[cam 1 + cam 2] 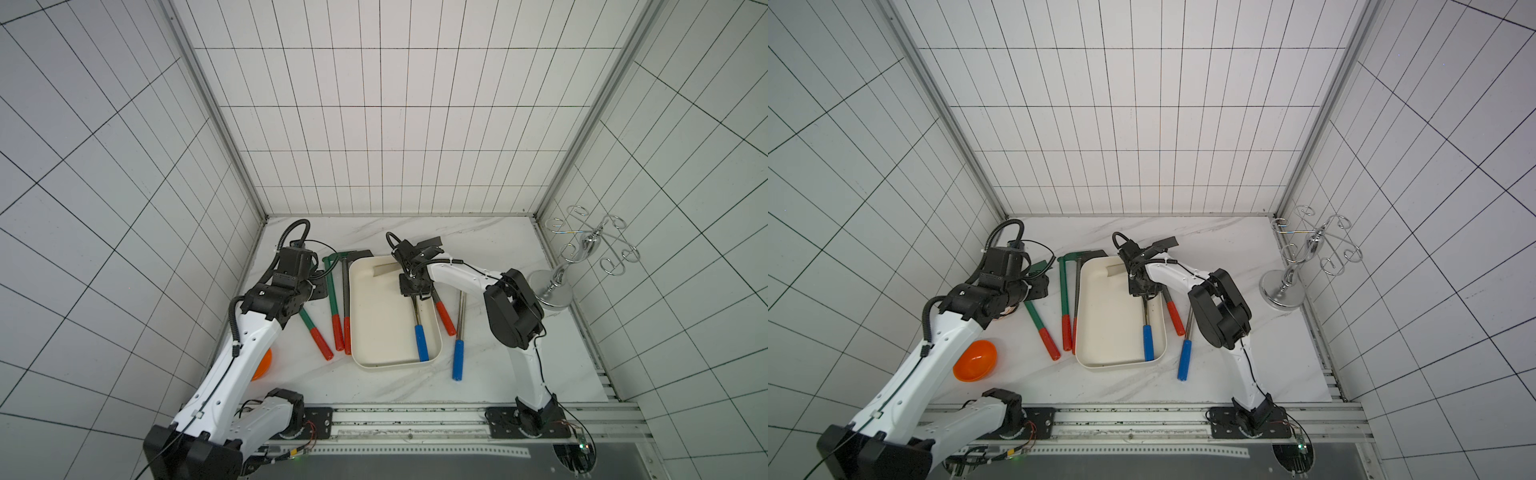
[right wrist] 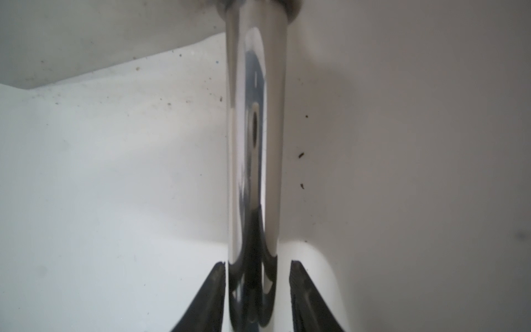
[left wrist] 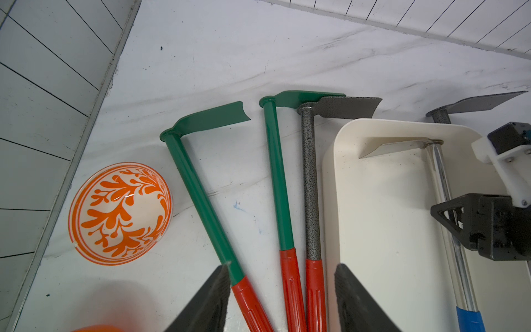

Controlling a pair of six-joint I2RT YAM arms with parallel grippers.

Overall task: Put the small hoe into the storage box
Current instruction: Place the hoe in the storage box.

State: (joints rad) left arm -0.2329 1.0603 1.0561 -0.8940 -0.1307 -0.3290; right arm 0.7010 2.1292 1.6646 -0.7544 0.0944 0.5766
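The small hoe already lies in the storage box, its chrome shaft between the slightly parted right fingers, so only withdrawal seems left, while the left fingers hang open and empty above the red-handled hoes.

Robot lab cell: gridded walls, aluminium rail.

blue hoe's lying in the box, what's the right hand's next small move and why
Probably lift the right hand straight up, opening slightly more first. The blue-handled hoe already lies inside the storage box, and the fingers stand slightly apart from its shaft, so it looks released.
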